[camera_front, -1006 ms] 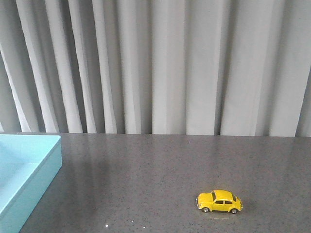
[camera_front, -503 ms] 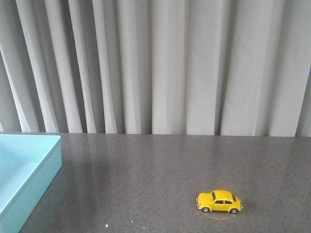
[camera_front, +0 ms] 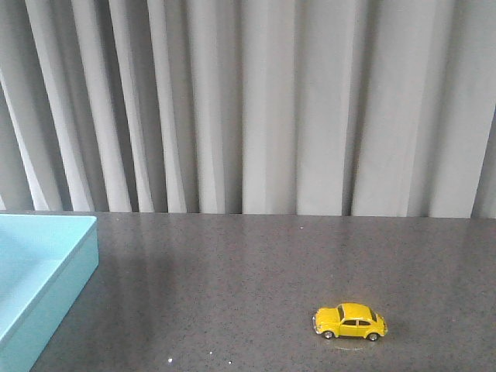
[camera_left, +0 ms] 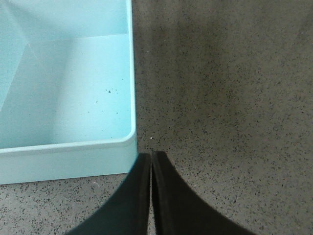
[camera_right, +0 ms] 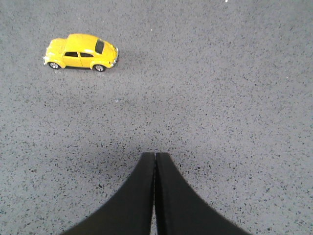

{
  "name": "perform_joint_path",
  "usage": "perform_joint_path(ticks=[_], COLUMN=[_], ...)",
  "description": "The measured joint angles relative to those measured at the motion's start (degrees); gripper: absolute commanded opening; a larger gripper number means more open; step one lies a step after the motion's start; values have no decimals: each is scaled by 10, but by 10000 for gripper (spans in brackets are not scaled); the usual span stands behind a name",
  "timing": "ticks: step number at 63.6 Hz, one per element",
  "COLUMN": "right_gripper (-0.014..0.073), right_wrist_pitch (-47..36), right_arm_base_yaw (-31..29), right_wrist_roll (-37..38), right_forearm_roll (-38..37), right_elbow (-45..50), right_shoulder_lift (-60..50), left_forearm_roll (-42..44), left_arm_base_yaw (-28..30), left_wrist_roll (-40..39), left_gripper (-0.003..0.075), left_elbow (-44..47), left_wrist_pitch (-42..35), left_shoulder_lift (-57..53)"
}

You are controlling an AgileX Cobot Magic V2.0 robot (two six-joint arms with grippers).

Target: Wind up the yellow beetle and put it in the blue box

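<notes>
Just short of the yellow beetle (camera_right: 81, 52) on the speckled counter (camera_right: 220, 98), the right tool (camera_right: 155, 159) hangs clenched, empty. Suggest opening wide, straddling its flanks before winding. Beyond the beetle, the blue box (camera_front: 39, 271) sits well apart. Only the wrist views show tools: left tool (camera_left: 151, 157) clenched beside the box corner.

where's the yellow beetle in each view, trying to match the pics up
Front view: the yellow beetle sits low and right of centre on the table.
Left wrist view: not in it; only the blue box and table show.
Right wrist view: the beetle is upper left, apart from the shut right pincer.
Shared landmark: the dark speckled table.
</notes>
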Motion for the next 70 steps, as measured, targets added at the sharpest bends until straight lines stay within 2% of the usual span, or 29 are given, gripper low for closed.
perform_joint_path(ticks=[5, 8, 13, 25, 31, 48, 57, 70], right_gripper=[41, 90, 188, 479, 551, 564, 564, 540], right_wrist_pitch=[1, 0, 0, 0, 0, -4, -10, 23], right_arm_base_yaw=[0, 0, 0, 0, 0, 0, 0, 11], right_wrist_roll=[0, -3, -14, -30, -32, -37, -76, -133], right_forearm_roll=[0, 0, 0, 0, 0, 34, 84, 142], right_elbow=[1, 1, 1, 1, 1, 1, -5, -63], right_shoulder_lift=[1, 1, 1, 1, 1, 1, 13, 97], left_forearm_roll=[0, 0, 0, 0, 0, 0, 0, 0], left_arm_base_yaw=[0, 0, 0, 0, 0, 0, 0, 0], left_wrist_roll=[0, 0, 0, 0, 0, 0, 0, 0], left_gripper=[24, 58, 141, 407, 480, 492, 492, 492], left_elbow=[0, 0, 0, 0, 0, 0, 0, 0], left_wrist_pitch=[2, 2, 1, 1, 1, 1, 1, 1], left_shoulder_lift=[3, 4, 4, 4, 4, 4, 4, 4])
